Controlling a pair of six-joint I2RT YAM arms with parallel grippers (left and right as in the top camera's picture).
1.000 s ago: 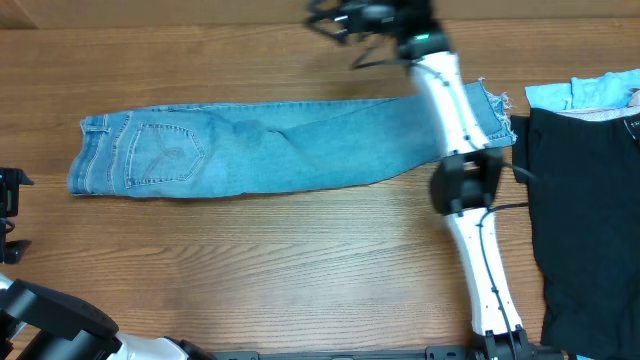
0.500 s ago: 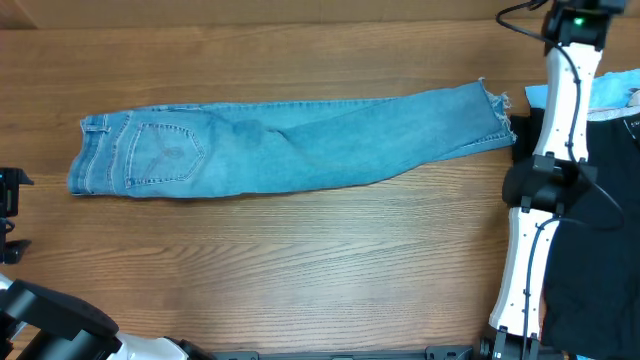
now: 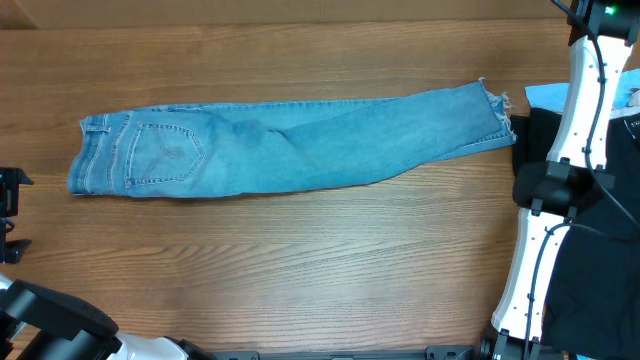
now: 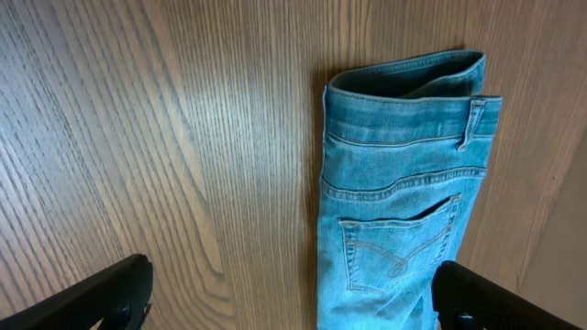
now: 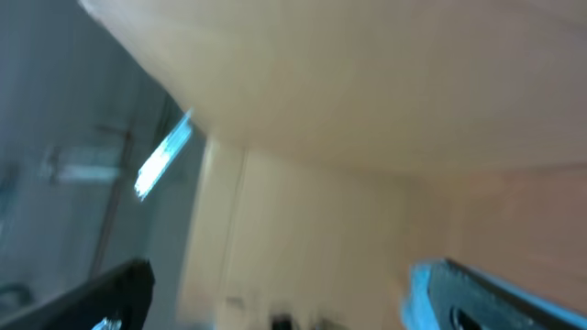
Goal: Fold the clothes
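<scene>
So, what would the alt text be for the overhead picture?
Light blue jeans, folded in half lengthwise, lie stretched across a wooden table, waistband toward the left arm's side. The white right arm stands along the right edge, over black cloth.

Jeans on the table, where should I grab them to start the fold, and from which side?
Probably the frayed hem, from above at the right end of the jeans: they lie flat, legs stacked, so that free end can lift over toward the waistband.

right wrist view: all blurry, nothing is clear
right gripper (image 5: 284,286): only blurry finger ends show
jeans (image 4: 396,202): legs cut off, left wrist view
black cloth (image 3: 600,290): runs off the right edge
</scene>
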